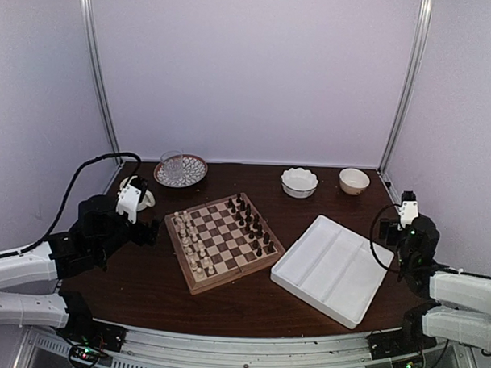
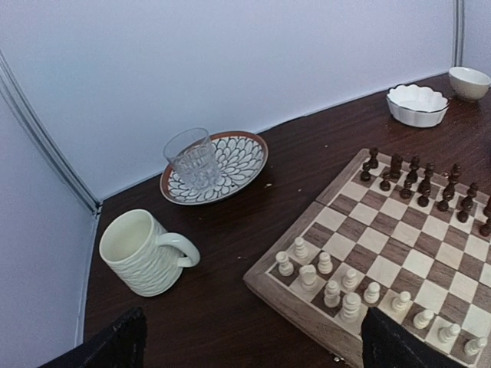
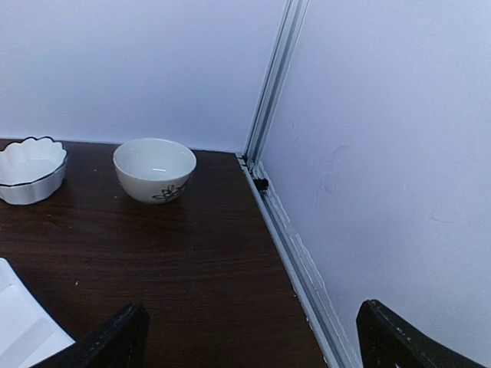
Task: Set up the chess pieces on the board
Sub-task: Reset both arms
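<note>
Dark, glossy wooden table (image 1: 225,308) fills the middle. At lower right lies a smooth white compartmented tray (image 1: 331,268). At centre is the checkered wooden board (image 1: 226,238), set diagonally, with tiny cream chess pieces (image 1: 193,243) ranked along its left edge. Left gripper (image 2: 253,353) and right gripper (image 3: 253,345) hover well above the table at the sides, jaws wide and empty.

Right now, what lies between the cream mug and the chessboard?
Nothing: bare dark tabletop separates the mug from the board, as the left wrist view shows.
</note>
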`<state>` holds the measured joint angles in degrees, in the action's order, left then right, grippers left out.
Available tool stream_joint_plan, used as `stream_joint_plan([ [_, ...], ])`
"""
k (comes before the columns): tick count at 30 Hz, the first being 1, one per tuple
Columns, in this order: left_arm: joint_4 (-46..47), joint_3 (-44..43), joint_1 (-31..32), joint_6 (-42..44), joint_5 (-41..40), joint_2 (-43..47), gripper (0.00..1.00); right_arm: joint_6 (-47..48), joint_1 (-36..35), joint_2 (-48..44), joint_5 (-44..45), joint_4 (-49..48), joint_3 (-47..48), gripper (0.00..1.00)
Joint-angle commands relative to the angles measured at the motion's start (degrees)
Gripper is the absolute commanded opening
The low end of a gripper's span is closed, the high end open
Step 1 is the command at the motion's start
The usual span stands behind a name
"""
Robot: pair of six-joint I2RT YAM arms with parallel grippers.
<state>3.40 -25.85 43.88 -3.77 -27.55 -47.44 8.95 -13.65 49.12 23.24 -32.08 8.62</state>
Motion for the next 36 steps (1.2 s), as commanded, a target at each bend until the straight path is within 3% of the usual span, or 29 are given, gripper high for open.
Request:
stream_joint_plan([
  [1,5.36,2.10,-3.28,6.46,-4.09,-0.74,0.98,-4.64,5.57,18.14,-9.34,-27.30,0.44,0.98],
  [3,7.09,2.54,-4.42,8.38,-6.01,-3.68,0.98,-1.22,5.55,28.61,-9.88,-35.29,2.09,0.99],
  [5,7.95,2.40,-6.42,8.49,-6.01,-7.31,0.98,-1.78,5.67,36.53,-10.14,-37.10,3.87,0.99],
  [7,9.09,2.64,-9.19,8.14,-4.59,-9.35,0.98,-0.38,5.38,45.05,-8.95,-47.89,3.98,0.99],
  [8,10.07,3.00,-10.80,8.04,-3.80,-10.03,0.98,-0.18,4.68,44.05,-7.26,-46.73,4.02,1.00],
  [10,12.67,4.25,-14.34,7.41,-1.94,-11.01,0.98,-2.35,4.91,40.30,-6.29,-35.09,6.70,1.00],
  [14,13.82,4.92,-22.37,4.42,1.46,-12.23,0.98,-4.41,5.38,40.78,-1.59,-29.53,10.50,1.00],
  [18,31.09,12.34,-28.90,5.76,6.85,-16.88,0.98,-4.34,5.48,41.22,-1.70,-29.70,10.78,1.00],
  [21,36.32,11.33,-34.52,3.98,12.59,-23.56,0.98,-4.30,5.51,41.35,-1.78,-30.22,10.71,1.00],
  [22,34.29,9.61,-35.35,3.95,13.10,-25.05,0.97,-4.39,5.56,41.31,-1.80,-29.87,10.79,1.00],
  [27,40.62,7.48,-39.83,2.89,21.52,-32.25,0.88,-4.28,5.56,41.35,-1.81,-30.14,10.73,0.99],
  [30,59.00,10.53,-41.48,4.93,26.59,-43.26,0.91,-4.30,5.55,41.40,-1.80,-30.14,10.73,0.99],
  [32,50.99,9.33,-41.94,4.75,27.54,-40.76,0.90,-4.32,5.56,41.35,-1.83,-30.09,10.77,1.00],
  [34,50.36,7.09,-41.94,5.33,29.00,-42.54,0.97,-4.25,5.55,41.33,-1.89,-30.06,10.80,0.99],
  [36,45.72,5.45,-41.94,4.02,25.31,-41.82,0.98,-4.32,5.50,41.35,-1.88,-29.95,10.87,1.00],
])
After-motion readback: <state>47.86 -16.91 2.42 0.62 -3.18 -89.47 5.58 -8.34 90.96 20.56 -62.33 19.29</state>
